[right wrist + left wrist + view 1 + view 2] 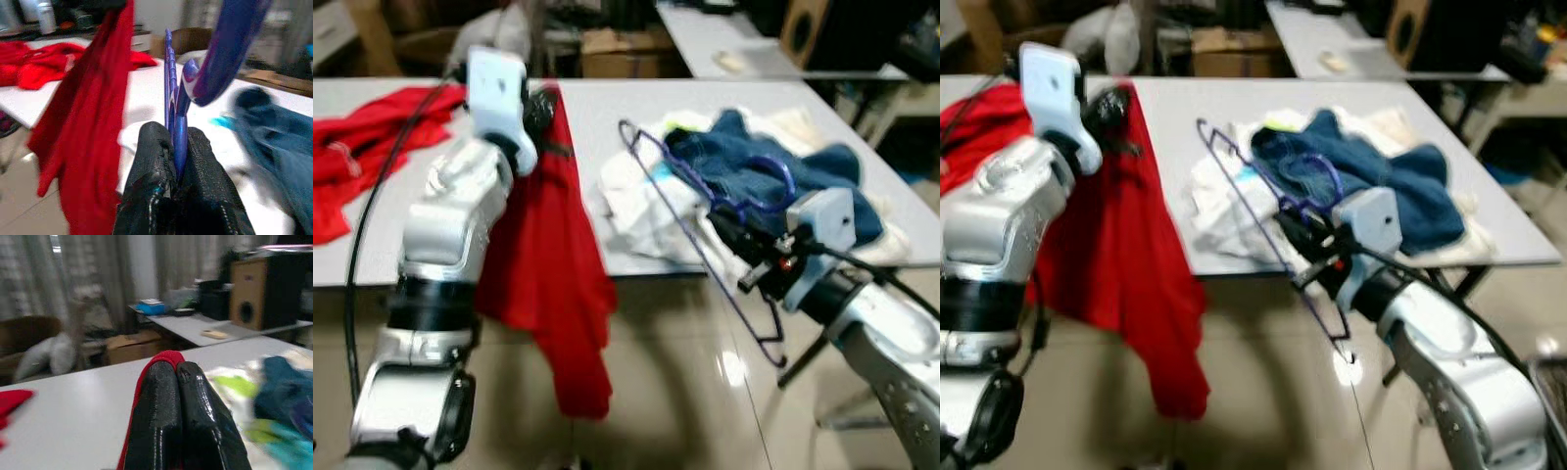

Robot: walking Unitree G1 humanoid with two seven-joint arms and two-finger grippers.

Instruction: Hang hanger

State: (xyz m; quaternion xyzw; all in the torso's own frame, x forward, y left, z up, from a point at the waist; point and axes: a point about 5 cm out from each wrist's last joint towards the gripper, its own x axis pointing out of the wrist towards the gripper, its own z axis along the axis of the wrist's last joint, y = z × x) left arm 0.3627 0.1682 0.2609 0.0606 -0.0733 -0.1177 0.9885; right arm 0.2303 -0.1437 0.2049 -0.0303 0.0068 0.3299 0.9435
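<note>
My left gripper [544, 106] is raised over the white table [587, 108] and shut on a red garment [548, 264], which hangs from it down past the table's front edge toward the floor. In the left wrist view the black fingers [161, 416] pinch a fold of red cloth [166, 357]. My right gripper [732, 227] is shut on a purple hanger [685, 215] near its hook [773, 174]. It holds the hanger tilted above the table's front edge, to the right of the garment. The right wrist view shows the hanger [176, 98] clamped between the fingers [151, 166].
A pile of blue and white clothes [773, 176] lies on the right half of the table. More red clothes [362, 147] lie at its far left. Cardboard boxes [617, 49], another table [724, 39] and a speaker [249, 298] stand behind. Shiny tile floor [685, 392] lies in front.
</note>
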